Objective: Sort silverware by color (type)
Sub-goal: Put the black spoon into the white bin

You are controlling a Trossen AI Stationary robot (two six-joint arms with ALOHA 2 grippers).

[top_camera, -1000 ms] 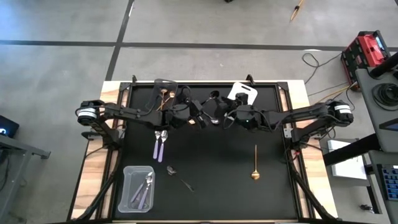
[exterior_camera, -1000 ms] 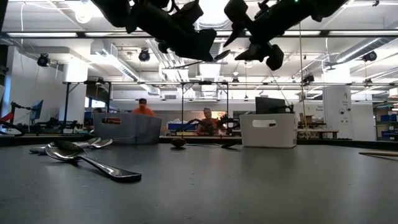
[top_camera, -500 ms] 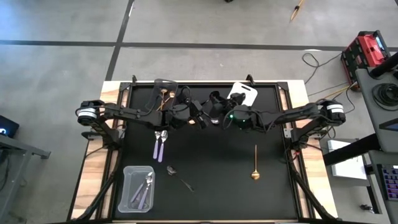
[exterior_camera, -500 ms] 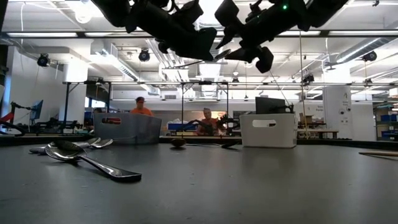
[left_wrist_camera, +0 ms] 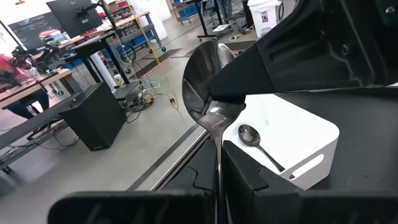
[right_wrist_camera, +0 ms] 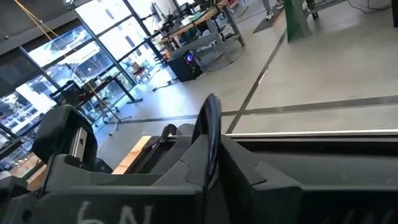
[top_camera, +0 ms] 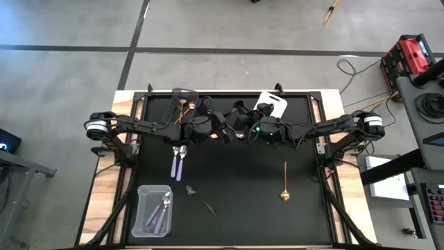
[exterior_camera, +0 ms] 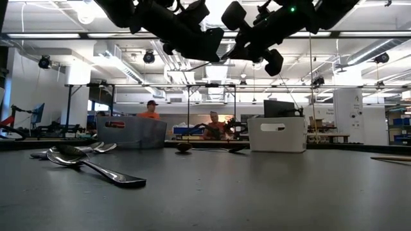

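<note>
High view: the left gripper [top_camera: 223, 132] and the right gripper [top_camera: 239, 130] meet above the table's far middle, both clamped on one dark spoon [left_wrist_camera: 208, 99], its bowl clear past the fingers in the left wrist view. Just beyond the right gripper stands the white bin [top_camera: 272, 104], another dark spoon [left_wrist_camera: 256, 141] inside. Near the left gripper's near side lie two lilac-handled spoons [top_camera: 177, 162]; nearer the right arm, a gold spoon [top_camera: 285, 181].
</note>
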